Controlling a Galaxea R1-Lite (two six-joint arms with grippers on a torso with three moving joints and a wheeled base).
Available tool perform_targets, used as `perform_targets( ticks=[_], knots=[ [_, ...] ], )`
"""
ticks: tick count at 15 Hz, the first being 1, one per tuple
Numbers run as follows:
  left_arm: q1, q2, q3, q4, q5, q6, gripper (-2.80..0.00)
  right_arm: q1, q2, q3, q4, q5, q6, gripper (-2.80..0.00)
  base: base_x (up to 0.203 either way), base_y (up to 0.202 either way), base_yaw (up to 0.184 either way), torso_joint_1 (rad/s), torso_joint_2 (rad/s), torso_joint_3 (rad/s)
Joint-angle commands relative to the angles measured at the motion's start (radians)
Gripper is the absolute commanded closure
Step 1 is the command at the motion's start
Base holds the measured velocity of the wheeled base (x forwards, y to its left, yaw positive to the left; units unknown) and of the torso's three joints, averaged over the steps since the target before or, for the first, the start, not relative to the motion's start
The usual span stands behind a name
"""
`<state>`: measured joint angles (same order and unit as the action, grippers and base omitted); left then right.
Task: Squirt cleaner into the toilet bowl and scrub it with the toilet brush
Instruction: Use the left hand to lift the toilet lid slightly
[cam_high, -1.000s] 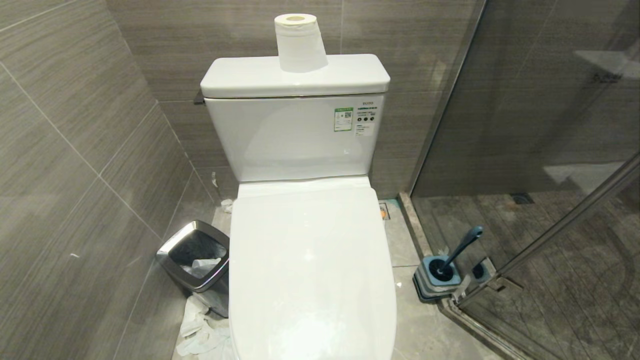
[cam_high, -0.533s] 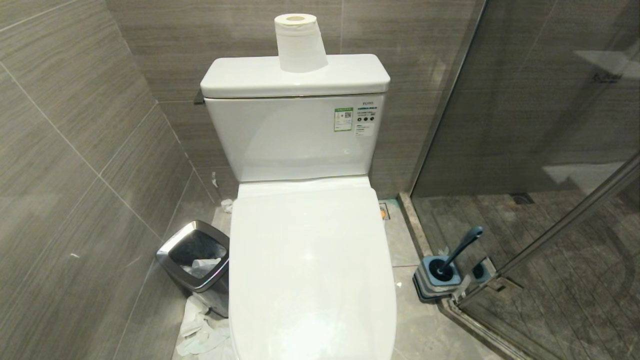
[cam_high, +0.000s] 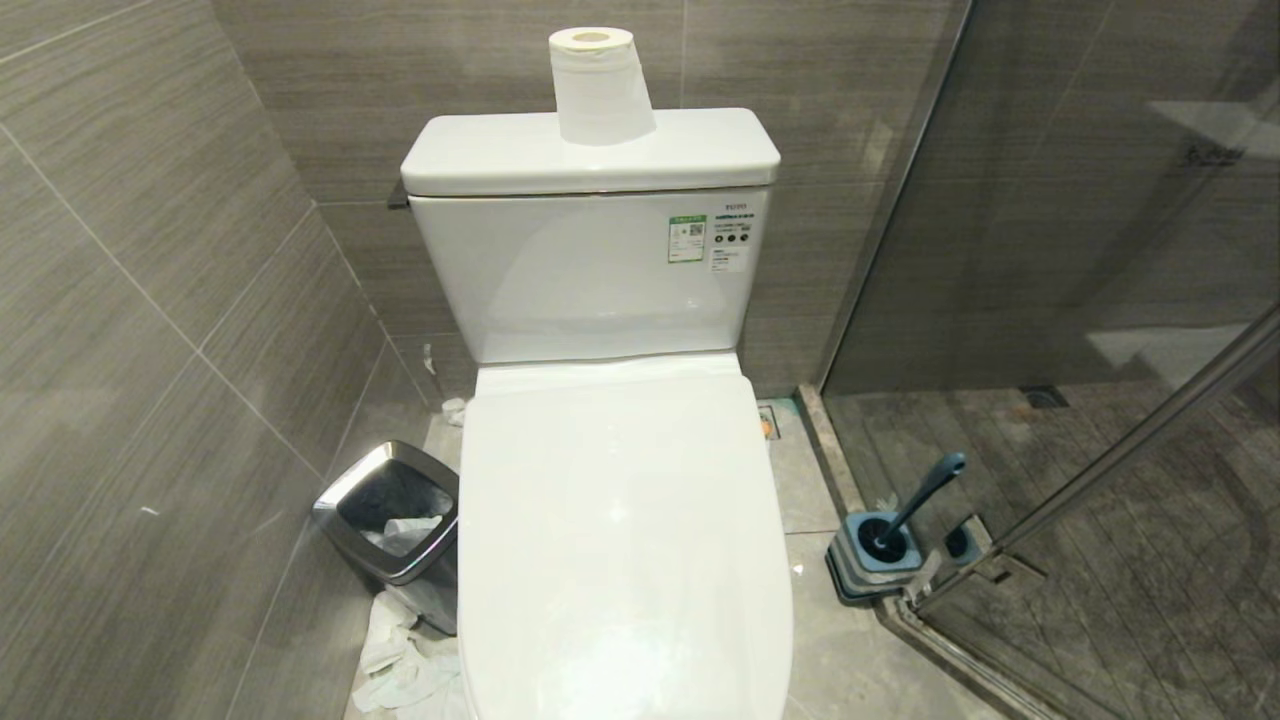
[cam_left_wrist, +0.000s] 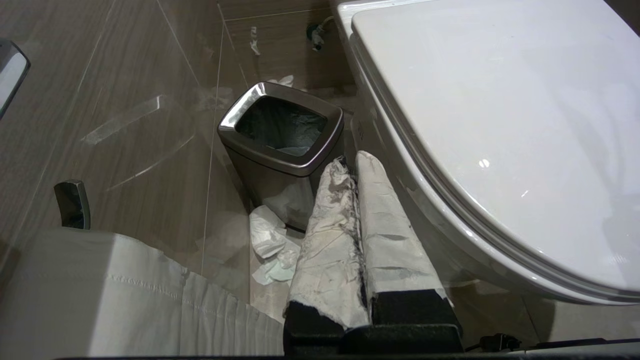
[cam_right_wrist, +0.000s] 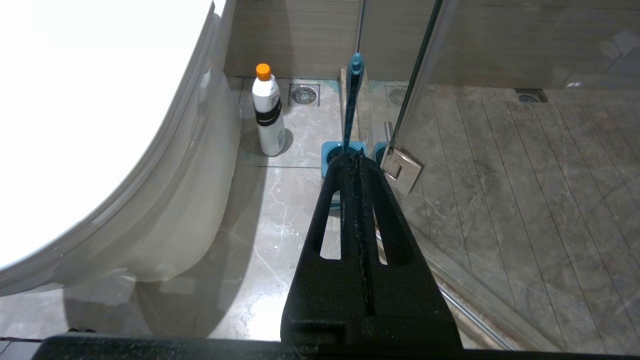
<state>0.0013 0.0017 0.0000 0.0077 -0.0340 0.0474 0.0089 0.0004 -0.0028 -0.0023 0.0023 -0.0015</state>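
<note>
Head view: the toilet bowl is being shown centre frame, lid down, the toilet brush lower right.

Left wrist view: the left gripper is being held closed, empty.

Right wrist view: the right gripper is likewise closed; the cleaner is standing upper left.

Nothing is begun; lid-lifting is probably needed first.

The white toilet has its lid shut. The orange-capped white cleaner stands upright on the floor beside it. The teal brush leans in its holder nearby.

Head cam looks down on the toilet bowl from above. Both wrist cams sit low by the floor, each catching one flank of it.
</note>
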Motion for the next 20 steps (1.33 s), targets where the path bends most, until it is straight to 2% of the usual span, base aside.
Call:
perform_targets(
  ticks=[1,5,7,11,16,20],
  knots=[
    [0.0,0.001,0.0,0.0,-0.001,0.0,0.0,0.0,0.001,0.0,-0.001,0.001,0.0,0.0,0.0,0.0,0.0,0.0,0.0,0.0],
    [0.0,0.002,-0.002,0.005,0.001,0.015,0.0,0.0,0.001,0.0,-0.001,0.001,0.0,0.0,0.0,0.0,0.0,0.0,0.0,0.0],
    [0.0,0.001,-0.002,0.005,-0.001,0.06,0.0,0.0,0.001,0.0,-0.001,0.001,0.0,0.0,0.0,0.0,0.0,0.0,0.0,0.0],
    [0.0,0.006,-0.034,0.015,-0.011,0.076,0.0,0.0,0.001,0.0,-0.001,0.001,0.0,0.0,0.0,0.0,0.0,0.0,0.0,0.0],
    [-0.001,0.054,-0.277,0.171,-0.022,0.095,0.0,0.0,0.001,0.0,-0.001,0.001,0.0,0.0,0.0,0.0,0.0,0.0,0.0,0.0],
    [0.0,0.265,-0.49,0.205,-0.019,0.113,0.0,0.0,0.001,0.0,-0.001,0.001,0.0,0.0,0.0,0.0,0.0,0.0,0.0,0.0]
  ],
)
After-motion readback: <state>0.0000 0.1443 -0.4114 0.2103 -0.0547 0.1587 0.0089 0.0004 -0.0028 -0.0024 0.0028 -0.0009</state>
